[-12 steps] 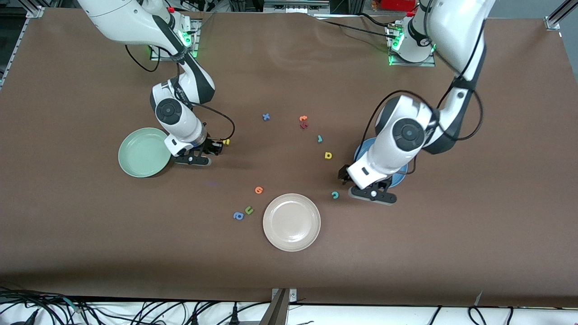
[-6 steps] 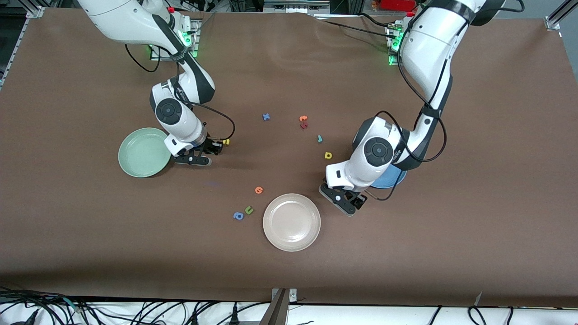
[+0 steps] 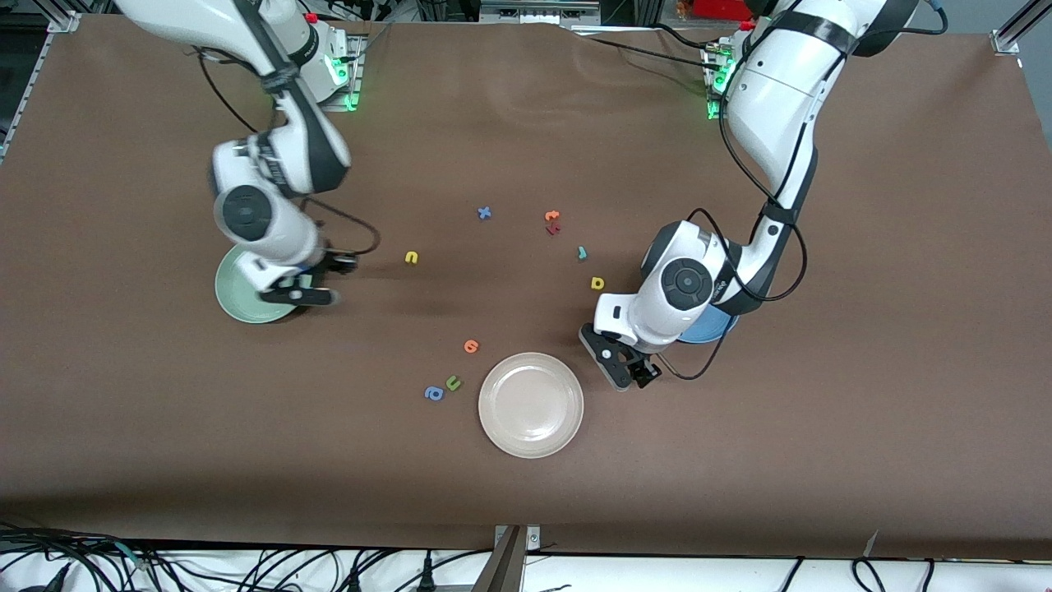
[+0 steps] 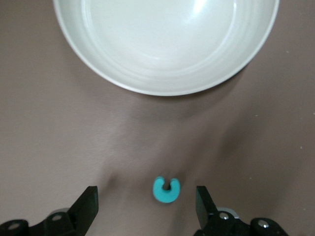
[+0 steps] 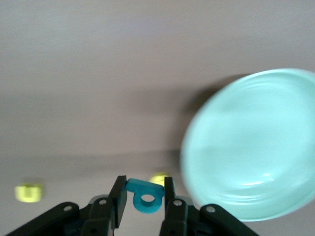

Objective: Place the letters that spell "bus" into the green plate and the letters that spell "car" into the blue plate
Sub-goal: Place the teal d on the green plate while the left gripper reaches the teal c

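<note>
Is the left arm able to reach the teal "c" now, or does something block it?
Probably yes. The left gripper is right over the teal "c", fingers open on either side of it with only bare table between. The cream-white plate lies beside them, clear of the fingers.

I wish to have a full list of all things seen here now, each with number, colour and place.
Round pale green plate: one, toward the right arm's end.
Round blue plate: one, partly under the left arm.
Round cream plate: one, nearest the front camera.
Yellow foam letters: three; two near the green plate, one near the blue plate.
Teal foam "b": one, held.
Teal foam "c": one, on the table.
Thin teal foam letter: one, mid-table.
Other foam letters, mid-table: blue two; orange two; dark red one; green one.
Right gripper: shut on the "b", at the green plate's edge.
Left gripper: open, astride the "c".
</note>
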